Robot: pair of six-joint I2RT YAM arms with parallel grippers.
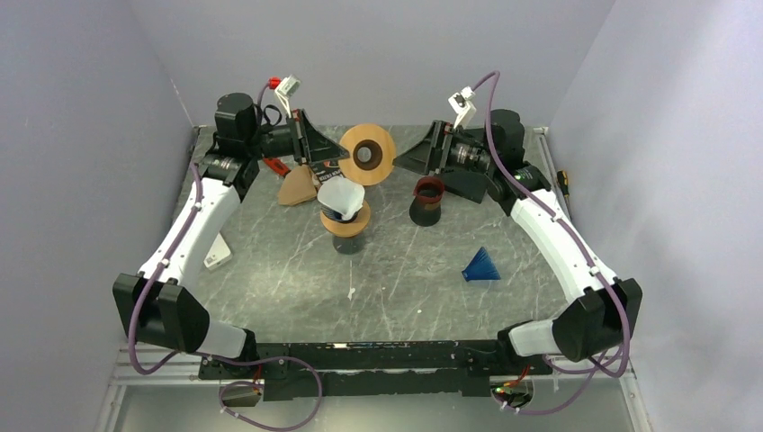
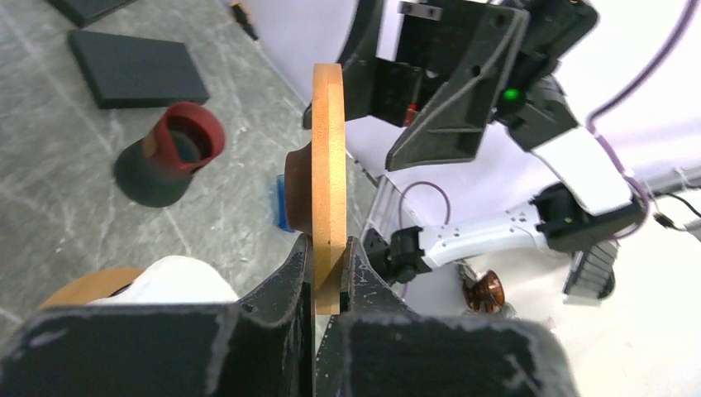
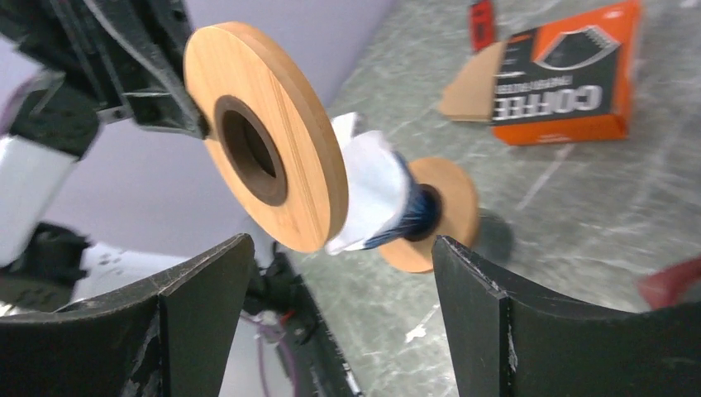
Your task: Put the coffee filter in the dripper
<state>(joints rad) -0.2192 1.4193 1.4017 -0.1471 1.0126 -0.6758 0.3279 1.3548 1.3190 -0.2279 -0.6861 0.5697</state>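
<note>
The left pincer [image 2: 329, 266] is clamped on the rim of a round wooden disc with a dark centre hole [image 2: 328, 178]. The left wrist view shows the disc edge-on. The right wrist view and the top view show its flat face and hole, turned towards the right pincer [image 3: 340, 244], whose jaws stand wide apart with nothing in them, short of the disc.

Below the disc, a white paper coffee filter cone [image 1: 342, 195] sits in a blue dripper [image 3: 416, 211] on a wooden ring stand [image 1: 347, 224]. Its mouth faces up, its point down, and its long axis is roughly upright.

The top view shows a blue pleated cone [image 1: 482, 265] lying on the grey marble table [image 1: 405, 288]. A dark cup with a red rim [image 1: 426, 200] stands right of the dripper. An orange coffee filter box [image 3: 570, 78] and a brown paper filter [image 1: 296, 189] lie behind.
</note>
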